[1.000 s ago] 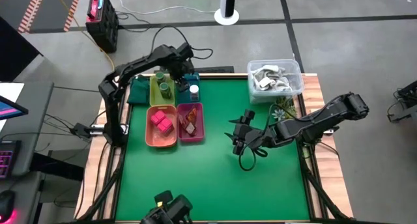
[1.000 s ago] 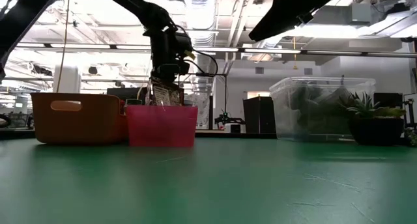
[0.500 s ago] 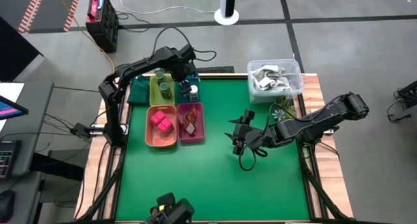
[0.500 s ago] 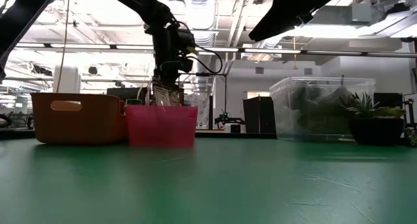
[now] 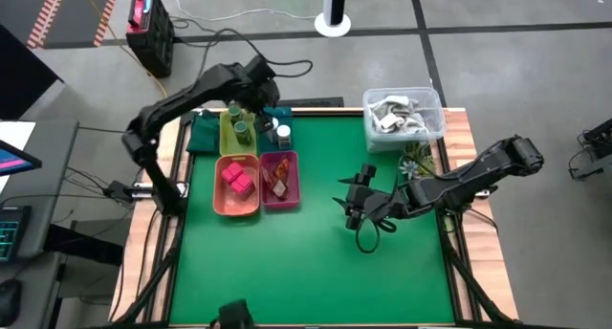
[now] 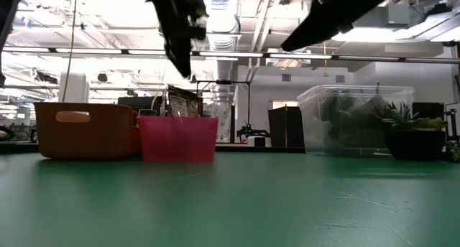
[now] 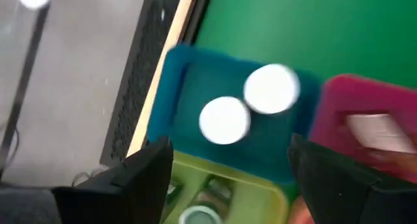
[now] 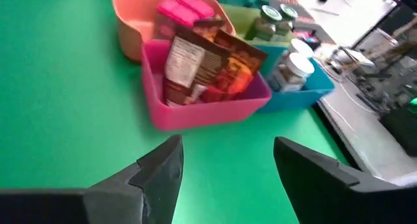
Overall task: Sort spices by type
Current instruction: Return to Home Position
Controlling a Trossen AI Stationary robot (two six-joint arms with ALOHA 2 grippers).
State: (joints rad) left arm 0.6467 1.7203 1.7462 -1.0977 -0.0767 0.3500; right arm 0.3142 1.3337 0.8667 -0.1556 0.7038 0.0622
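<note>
**Left hand lifts clear of the bins**

The left hand (image 5: 261, 92) — fingers spread wide, holding nothing — has risen since a second ago. Below it the two white-capped jars (image 7: 225, 120) stand in the blue bin (image 7: 182, 81). Well off, the right hand (image 5: 350, 208) waits, wide too. The white label on the packets (image 8: 208, 71) is unreadable.

The whole green table (image 5: 316, 262) is seen straight down from overhead, with the pink bin (image 5: 278, 206) left of centre. A level view is taken at tabletop height, from well away, toward one wall of that bin (image 6: 177, 141). The bin (image 7: 339, 97) is viewed closely from above by the left wrist camera and obliquely by the right wrist camera. It is shared by all four views.
</note>
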